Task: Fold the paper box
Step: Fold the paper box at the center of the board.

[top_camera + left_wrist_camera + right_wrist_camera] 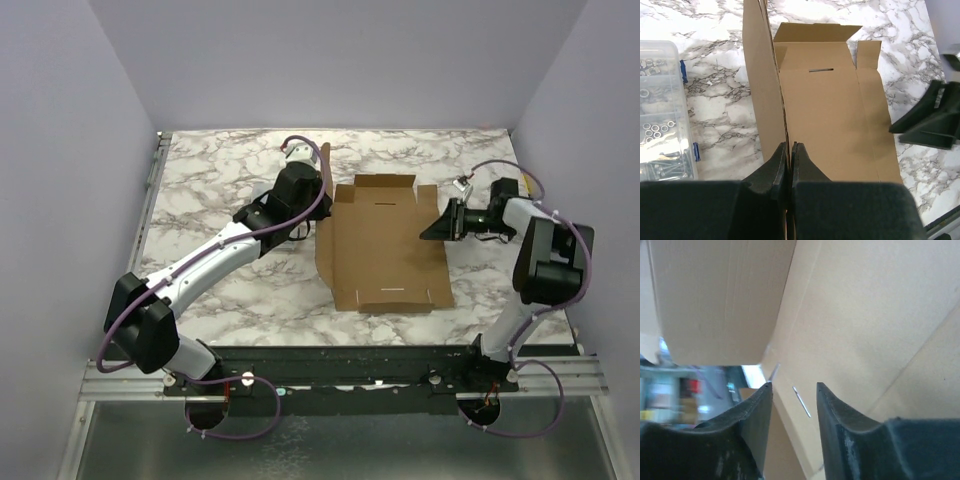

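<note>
A: Claws?
B: The left gripper (789, 146) pinches the raised left flap (759, 80) of the paper box (385, 250). The right gripper (794, 390) is half-open at the box's right edge; contact unclear.
A: Setting?
B: Box lies mid marble table (220, 190); lilac walls (330, 60).

Bright, even overhead light, soft shadows beside the paper box (385, 250), right wrist background blurred.

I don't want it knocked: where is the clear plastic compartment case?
The clear plastic compartment case lies at the left edge of the left wrist view, on the marble table, left of the raised flap of the brown cardboard sheet.
</note>
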`<state>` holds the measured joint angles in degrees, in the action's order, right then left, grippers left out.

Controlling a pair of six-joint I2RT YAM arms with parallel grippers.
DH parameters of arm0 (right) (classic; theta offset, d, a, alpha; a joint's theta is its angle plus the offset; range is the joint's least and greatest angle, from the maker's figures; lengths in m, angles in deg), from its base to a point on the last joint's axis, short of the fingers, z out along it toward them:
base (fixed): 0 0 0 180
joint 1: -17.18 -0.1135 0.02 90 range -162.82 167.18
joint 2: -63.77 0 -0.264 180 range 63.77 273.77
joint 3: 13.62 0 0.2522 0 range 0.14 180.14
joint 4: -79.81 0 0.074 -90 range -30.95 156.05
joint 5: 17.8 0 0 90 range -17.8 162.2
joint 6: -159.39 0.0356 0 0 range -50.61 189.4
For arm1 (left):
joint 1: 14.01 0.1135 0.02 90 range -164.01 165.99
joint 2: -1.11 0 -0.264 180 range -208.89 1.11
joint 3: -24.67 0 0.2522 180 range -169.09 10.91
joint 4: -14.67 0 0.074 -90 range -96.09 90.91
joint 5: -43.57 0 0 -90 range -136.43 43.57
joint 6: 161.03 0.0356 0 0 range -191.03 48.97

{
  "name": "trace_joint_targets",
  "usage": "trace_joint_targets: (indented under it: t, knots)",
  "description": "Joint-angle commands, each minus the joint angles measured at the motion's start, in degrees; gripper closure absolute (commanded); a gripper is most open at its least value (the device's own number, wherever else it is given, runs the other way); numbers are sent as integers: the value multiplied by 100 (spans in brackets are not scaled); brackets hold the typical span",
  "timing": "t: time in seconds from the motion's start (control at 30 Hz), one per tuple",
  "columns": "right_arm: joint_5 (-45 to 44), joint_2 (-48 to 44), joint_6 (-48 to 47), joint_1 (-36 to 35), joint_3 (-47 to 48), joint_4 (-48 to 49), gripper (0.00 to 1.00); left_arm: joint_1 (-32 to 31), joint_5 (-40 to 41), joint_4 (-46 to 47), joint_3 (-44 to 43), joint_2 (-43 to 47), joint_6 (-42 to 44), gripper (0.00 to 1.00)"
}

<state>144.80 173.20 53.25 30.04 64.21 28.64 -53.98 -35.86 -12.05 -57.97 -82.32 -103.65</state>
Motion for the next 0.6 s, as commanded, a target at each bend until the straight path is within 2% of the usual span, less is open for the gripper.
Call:
trace_joint_targets:
  t: [0.0, 0.07, 0.13, 0.17, 0.2, 0.27, 0.33, 0.43, 0.57]
  knots:
    - [-1156, -1681, -2405, 41, -359, -698, 48, 74, 281, -292, 191, 22, 442, 100]
    - [-1440, -2422, -4379, 35, -888, -1185, 37, 121, 182, -292, 176, -1, 502, 100]
    - [-1760, -3028, -7127, 41, -1499, -2026, 30, 150, 95, -305, 150, -31, 572, 100]
    - [-2078, -3276, -8207, 38, -1872, -2305, 26, 160, 61, -308, 135, -25, 599, 100]
    - [-2357, -3511, -8767, 38, -2169, -2274, 23, 166, 40, -320, 124, -25, 619, 100]
    - [-2649, -3725, -9240, 26, -2591, -2104, 19, 181, 4, -318, 117, -1, 634, 100]
    - [-2760, -3542, -9530, 30, -2640, -2195, 18, 182, -32, -319, 142, 41, 599, 100]
    - [-2727, -3375, -9349, 31, -2738, -2038, 18, 189, -108, -319, 192, 50, 552, 100]
    - [-2952, -3538, -9312, 32, -3171, -1319, 16, 182, -186, -315, 188, 35, 554, 100]
